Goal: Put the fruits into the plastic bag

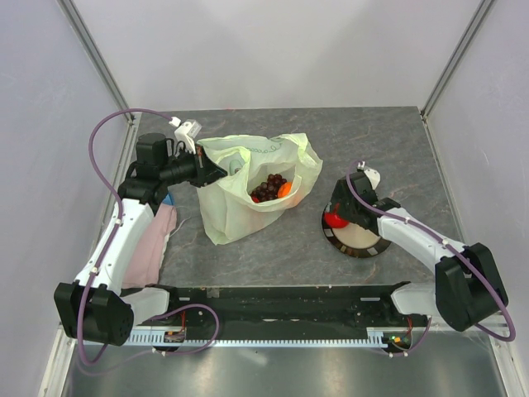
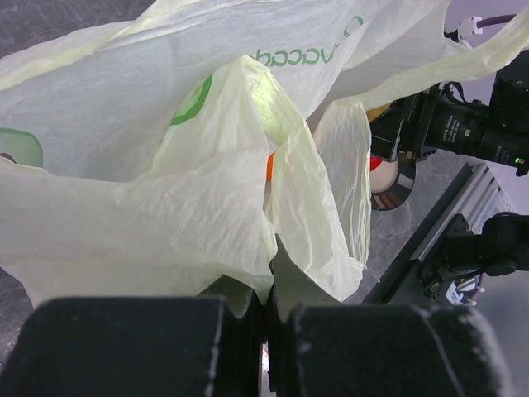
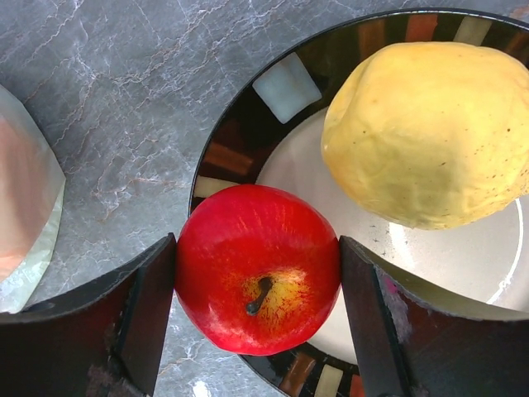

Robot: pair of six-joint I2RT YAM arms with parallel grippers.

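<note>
The pale yellow-green plastic bag (image 1: 252, 186) lies open mid-table with a dark grape bunch (image 1: 269, 187) and an orange (image 1: 286, 189) inside. My left gripper (image 1: 207, 172) is shut on the bag's left edge (image 2: 248, 248), holding it up. My right gripper (image 1: 337, 217) is shut on the red apple (image 3: 258, 277), its fingers touching both sides, at the left rim of the dark-rimmed plate (image 3: 231, 149). The apple shows red in the top view (image 1: 335, 218). A yellow lemon (image 3: 426, 132) lies on the plate beside it.
A pink cloth (image 1: 153, 240) lies under my left arm at the table's left side. The plate (image 1: 364, 246) sits right of the bag. White walls enclose the table on three sides.
</note>
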